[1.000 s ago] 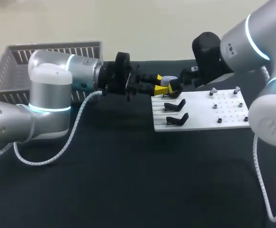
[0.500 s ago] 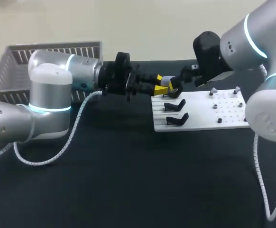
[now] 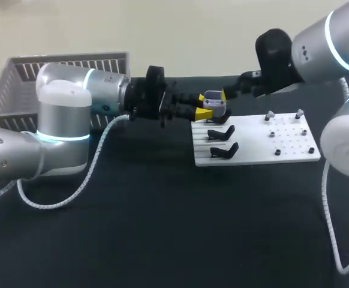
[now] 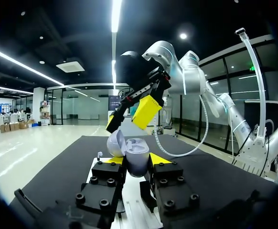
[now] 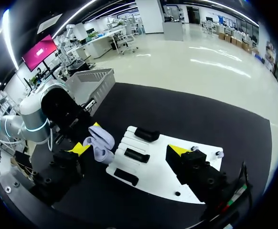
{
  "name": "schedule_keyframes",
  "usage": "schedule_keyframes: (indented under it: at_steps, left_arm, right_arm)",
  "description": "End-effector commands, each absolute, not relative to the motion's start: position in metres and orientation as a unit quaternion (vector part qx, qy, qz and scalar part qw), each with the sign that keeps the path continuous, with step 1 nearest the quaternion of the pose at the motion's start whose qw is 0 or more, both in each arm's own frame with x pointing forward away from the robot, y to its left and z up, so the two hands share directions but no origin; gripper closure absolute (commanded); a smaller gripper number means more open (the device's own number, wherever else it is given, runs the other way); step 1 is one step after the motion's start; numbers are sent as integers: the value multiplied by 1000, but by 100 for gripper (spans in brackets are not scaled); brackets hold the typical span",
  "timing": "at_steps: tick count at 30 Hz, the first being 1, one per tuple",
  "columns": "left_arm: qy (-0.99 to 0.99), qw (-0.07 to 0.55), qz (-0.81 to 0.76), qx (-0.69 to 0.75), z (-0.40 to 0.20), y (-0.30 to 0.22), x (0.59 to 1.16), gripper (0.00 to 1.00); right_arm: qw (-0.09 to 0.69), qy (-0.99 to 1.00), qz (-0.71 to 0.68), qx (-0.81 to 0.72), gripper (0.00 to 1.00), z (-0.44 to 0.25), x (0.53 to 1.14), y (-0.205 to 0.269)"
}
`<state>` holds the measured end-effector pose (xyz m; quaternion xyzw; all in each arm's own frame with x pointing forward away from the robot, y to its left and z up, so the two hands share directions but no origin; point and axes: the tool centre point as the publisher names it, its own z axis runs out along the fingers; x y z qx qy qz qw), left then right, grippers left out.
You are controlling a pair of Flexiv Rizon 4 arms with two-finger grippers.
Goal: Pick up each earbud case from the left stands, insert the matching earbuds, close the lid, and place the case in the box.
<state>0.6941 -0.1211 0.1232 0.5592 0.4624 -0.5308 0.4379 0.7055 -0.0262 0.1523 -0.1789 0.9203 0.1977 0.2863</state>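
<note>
Left hand (image 3: 204, 108): clamped on the earbud case (image 3: 214, 101), one yellow tip on each side. Case is off the worktop (image 3: 162, 228), lid swung open. In the left wrist view the case (image 4: 135, 160) sits upright between the fingers (image 4: 111, 161), with the lid tipped to one side.

Right hand (image 3: 225, 95): fingers apart, just beside the case at its 2 o'clock. From the left wrist it hangs above the open case (image 4: 128, 116), not touching. In the right wrist view its own hand (image 5: 128, 150) is spread wide. The case (image 5: 98, 140) is ahead of one finger, not between the two.

White board (image 3: 264, 147) lies on the worktop at 5 o'clock of the case. Black stands (image 3: 221, 133) are at the board's 9 o'clock end. Small grey pieces (image 3: 269, 115) are at its 3 o'clock end, too small to identify.

Grey basket (image 3: 12, 84): 9 o'clock of the case, well apart, behind the left arm (image 3: 72, 114).
</note>
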Motion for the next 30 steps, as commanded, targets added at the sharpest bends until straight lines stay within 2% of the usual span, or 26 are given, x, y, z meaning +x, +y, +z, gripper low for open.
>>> schedule_keyframes:
  at_steps: [1, 7, 19, 30]
  left_arm:
    - [462, 438, -531, 559, 123, -121, 694, 100]
    - [462, 438, -531, 559, 123, -121, 694, 100]
    - [462, 438, -531, 559, 123, -121, 694, 100]
    - [462, 438, -531, 559, 123, -121, 694, 100]
  right_arm:
    - [311, 925, 141, -167, 0, 162, 689, -39]
    - [277, 944, 71, -163, 0, 161, 685, -72]
    - [153, 972, -51, -173, 0, 127, 699, -137]
    - [108, 972, -49, -205, 0, 88, 721, -169]
